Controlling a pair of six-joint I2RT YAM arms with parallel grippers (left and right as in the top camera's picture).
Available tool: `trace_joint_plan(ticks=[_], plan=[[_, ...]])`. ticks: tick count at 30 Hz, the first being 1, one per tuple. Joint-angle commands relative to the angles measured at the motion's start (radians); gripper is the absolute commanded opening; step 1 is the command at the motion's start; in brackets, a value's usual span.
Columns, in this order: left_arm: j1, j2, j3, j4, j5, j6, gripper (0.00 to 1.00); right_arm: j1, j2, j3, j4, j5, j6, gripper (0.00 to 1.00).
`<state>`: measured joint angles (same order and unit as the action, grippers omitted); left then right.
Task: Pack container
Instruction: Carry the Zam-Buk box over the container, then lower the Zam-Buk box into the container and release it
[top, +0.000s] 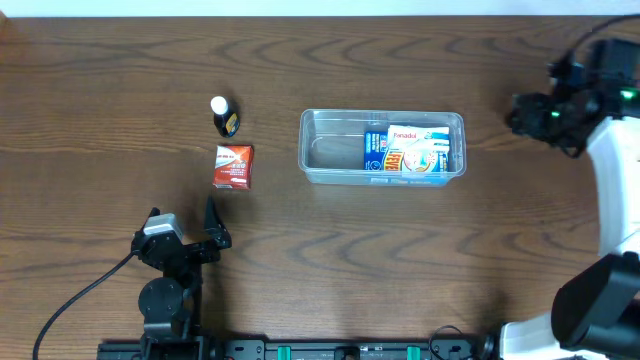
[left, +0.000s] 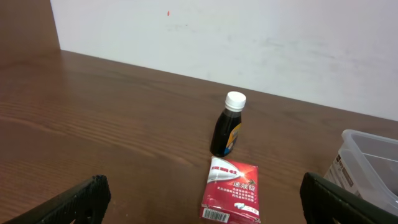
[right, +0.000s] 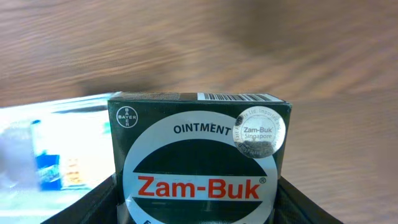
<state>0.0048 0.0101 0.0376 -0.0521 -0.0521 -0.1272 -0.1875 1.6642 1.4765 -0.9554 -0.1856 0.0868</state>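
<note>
The clear container (top: 330, 150) lies mid-table with blue-and-white medicine boxes (top: 415, 152) in its right half. My right gripper (top: 522, 113) hovers to the right of it, shut on a dark green Zam-Buk ointment box (right: 199, 155). In the right wrist view the gripper (right: 199, 202) clamps that box from both sides, and the container (right: 50, 124) shows blurred at the left. My left gripper (top: 182, 212) rests at the front left, open and empty. In its own view the gripper (left: 203, 190) faces a red box (left: 231, 190) and a dark bottle (left: 227, 127) with a white cap.
The red box (top: 233, 165) and the bottle (top: 224, 117) lie left of the container, the bottle behind the box. The container's corner (left: 367, 155) shows at the right of the left wrist view. A white wall rises behind the table's far edge.
</note>
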Motion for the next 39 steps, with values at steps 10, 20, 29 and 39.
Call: trace_joint_plan(ticks=[10, 20, 29, 39], plan=[[0.004, -0.006, -0.034, -0.013, -0.011, 0.002, 0.98, 0.373, -0.026, 0.015, 0.015, 0.140, 0.126, 0.54], [0.004, -0.006, -0.034, -0.013, -0.011, 0.002, 0.98, 0.536, 0.004, -0.017, 0.024, 0.283, 0.239, 0.54], [0.004, -0.006, -0.034, -0.013, -0.011, 0.002, 0.98, 0.556, 0.098, -0.018, -0.022, 0.291, 0.279, 0.59], [0.004, -0.006, -0.034, -0.013, -0.011, 0.002, 0.98, 0.550, 0.156, -0.021, -0.069, 0.291, 0.275, 0.61]])
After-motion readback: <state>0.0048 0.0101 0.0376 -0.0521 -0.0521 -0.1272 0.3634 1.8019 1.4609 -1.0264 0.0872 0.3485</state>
